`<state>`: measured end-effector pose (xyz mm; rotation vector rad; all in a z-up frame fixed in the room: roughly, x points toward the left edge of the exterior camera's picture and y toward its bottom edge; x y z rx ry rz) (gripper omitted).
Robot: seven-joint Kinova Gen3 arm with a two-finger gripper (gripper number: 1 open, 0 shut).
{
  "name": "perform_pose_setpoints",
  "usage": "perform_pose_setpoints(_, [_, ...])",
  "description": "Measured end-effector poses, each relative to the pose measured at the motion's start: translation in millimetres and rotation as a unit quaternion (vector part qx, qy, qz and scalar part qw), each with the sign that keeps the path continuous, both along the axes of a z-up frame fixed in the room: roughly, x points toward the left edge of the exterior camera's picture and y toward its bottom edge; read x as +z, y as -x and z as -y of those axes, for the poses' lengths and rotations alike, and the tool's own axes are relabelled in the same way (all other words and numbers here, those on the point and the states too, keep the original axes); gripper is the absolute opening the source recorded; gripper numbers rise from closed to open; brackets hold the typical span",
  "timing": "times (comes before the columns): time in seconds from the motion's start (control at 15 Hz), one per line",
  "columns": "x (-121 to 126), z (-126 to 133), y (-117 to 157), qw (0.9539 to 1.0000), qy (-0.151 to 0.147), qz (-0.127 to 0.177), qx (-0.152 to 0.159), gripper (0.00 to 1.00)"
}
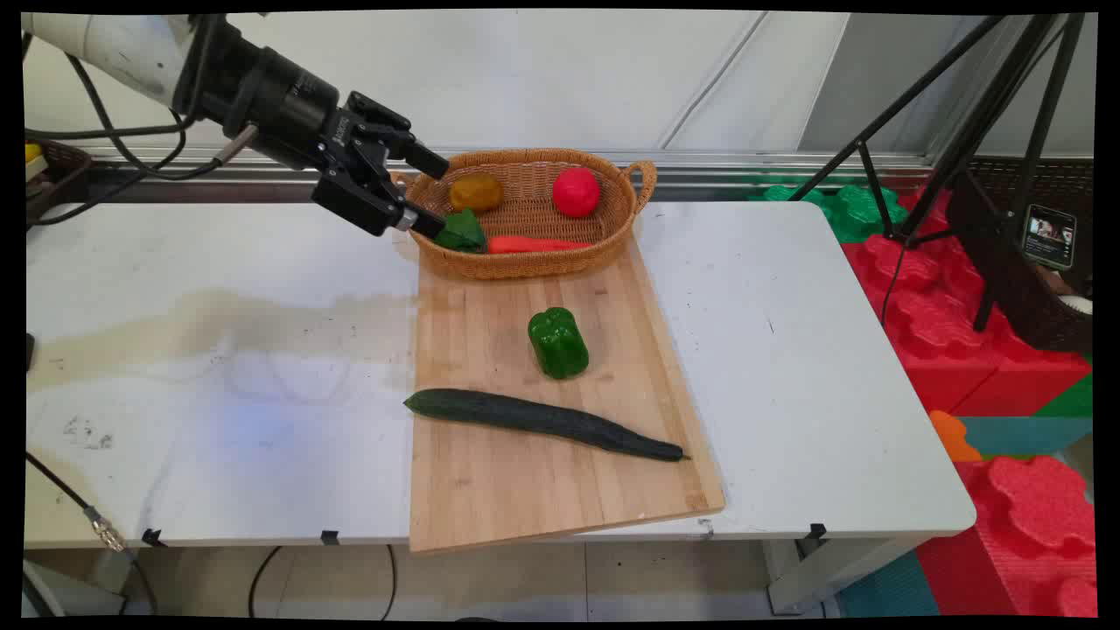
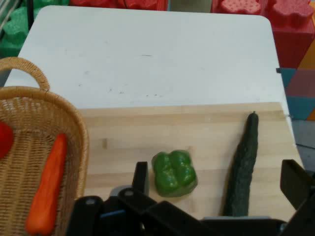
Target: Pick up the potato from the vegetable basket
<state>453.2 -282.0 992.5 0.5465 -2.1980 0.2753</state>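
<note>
My black gripper [image 1: 437, 197] hangs open at the left end of a wicker basket [image 1: 525, 265], with nothing between its fingers. Its lower finger is close to a green vegetable beside an orange carrot [image 1: 534, 245] lying in the basket. A red round fruit [image 1: 576, 192] and a brownish-yellow one [image 1: 476, 192] also sit inside. In the hand view the gripper [image 2: 215, 169] frames a green bell pepper [image 2: 173, 173] and a dark cucumber [image 2: 242, 169] on the wooden cutting board [image 2: 147, 132], with the basket [image 2: 74, 128] and carrot [image 2: 48, 184] at left.
The cutting board [image 1: 490, 499] lies on the white table [image 1: 219, 367] and overhangs its near edge; the pepper [image 1: 558, 342] and cucumber [image 1: 542, 422] rest on it. A tripod [image 1: 945, 131] and red and green foam blocks [image 1: 936, 306] stand to the right, off the table.
</note>
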Motion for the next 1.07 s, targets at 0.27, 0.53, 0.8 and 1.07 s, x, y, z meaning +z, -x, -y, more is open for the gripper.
perform_pose_setpoints(0.27, [0.5,4.5,-6.8,0.9998,0.008,0.014,0.011,1.00])
perform_pose_setpoints(0.53, [-3.1,13.3,-19.5,0.9986,0.021,0.041,0.026,1.00])
perform_pose_setpoints(0.8, [-13.0,24.6,-37.0,0.9957,0.031,0.075,0.044,1.00])
perform_pose_setpoints(1.07, [-29.5,45.6,-57.8,0.9897,0.044,0.114,0.074,1.00])
